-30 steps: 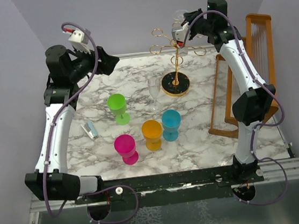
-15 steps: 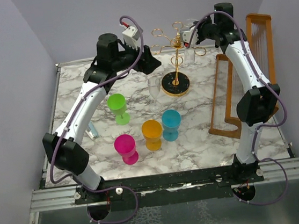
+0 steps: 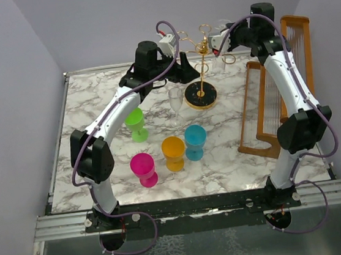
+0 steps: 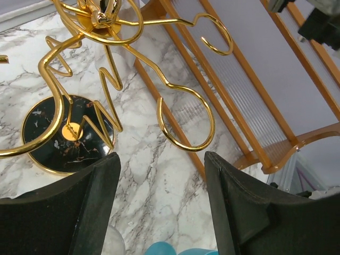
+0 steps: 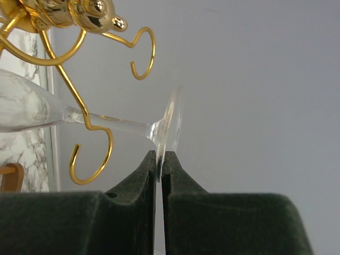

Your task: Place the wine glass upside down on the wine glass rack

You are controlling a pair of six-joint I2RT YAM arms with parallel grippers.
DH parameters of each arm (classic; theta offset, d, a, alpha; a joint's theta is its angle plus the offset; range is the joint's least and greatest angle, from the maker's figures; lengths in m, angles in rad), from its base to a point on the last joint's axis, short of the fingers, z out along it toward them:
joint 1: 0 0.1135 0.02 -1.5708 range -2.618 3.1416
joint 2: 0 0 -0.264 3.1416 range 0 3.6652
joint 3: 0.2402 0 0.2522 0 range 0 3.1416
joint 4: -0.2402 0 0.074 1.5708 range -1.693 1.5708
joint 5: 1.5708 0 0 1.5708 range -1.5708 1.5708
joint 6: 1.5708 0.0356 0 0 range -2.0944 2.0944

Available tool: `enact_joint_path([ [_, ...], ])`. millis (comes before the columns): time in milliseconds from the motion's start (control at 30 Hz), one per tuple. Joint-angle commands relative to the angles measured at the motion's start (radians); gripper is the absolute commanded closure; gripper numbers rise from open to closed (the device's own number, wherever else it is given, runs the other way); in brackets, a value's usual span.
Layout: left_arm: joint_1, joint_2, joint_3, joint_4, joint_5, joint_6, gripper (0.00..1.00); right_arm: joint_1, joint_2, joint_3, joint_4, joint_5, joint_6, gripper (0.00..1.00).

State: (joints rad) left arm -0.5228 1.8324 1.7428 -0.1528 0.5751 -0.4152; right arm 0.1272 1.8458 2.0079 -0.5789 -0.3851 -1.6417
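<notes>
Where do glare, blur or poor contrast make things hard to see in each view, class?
Right wrist: the wine glass pinched in the right gripper has its foot fading into the pale wall. Left wrist: bright glints on the wine glass rack; the left gripper is dark and soft. Top external: even light, faint shadows.

Green goblet, pink goblet, orange goblet, wooden slatted frame.

Left pincer, right pincer flank wine glass rack top, either side.
</notes>
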Motion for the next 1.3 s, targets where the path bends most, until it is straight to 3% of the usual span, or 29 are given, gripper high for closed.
enact_joint_path([
  [0,-0.012,0.014,0.050,0.070,0.012,-0.069,0.35,0.002,-0.070,-0.035,-0.013,0.053,0.018,0.99],
  [367,-0.017,0.049,0.086,0.059,-0.026,-0.097,0.47,0.002,-0.159,-0.088,-0.101,0.058,0.029,0.99],
  [667,-0.016,0.093,0.174,0.017,-0.017,-0.078,0.51,0.001,-0.128,-0.089,-0.031,0.061,0.036,0.99],
  [1267,0.000,0.101,0.199,-0.022,-0.031,-0.028,0.50,0.002,0.104,0.222,-0.170,-0.064,-0.092,0.99],
])
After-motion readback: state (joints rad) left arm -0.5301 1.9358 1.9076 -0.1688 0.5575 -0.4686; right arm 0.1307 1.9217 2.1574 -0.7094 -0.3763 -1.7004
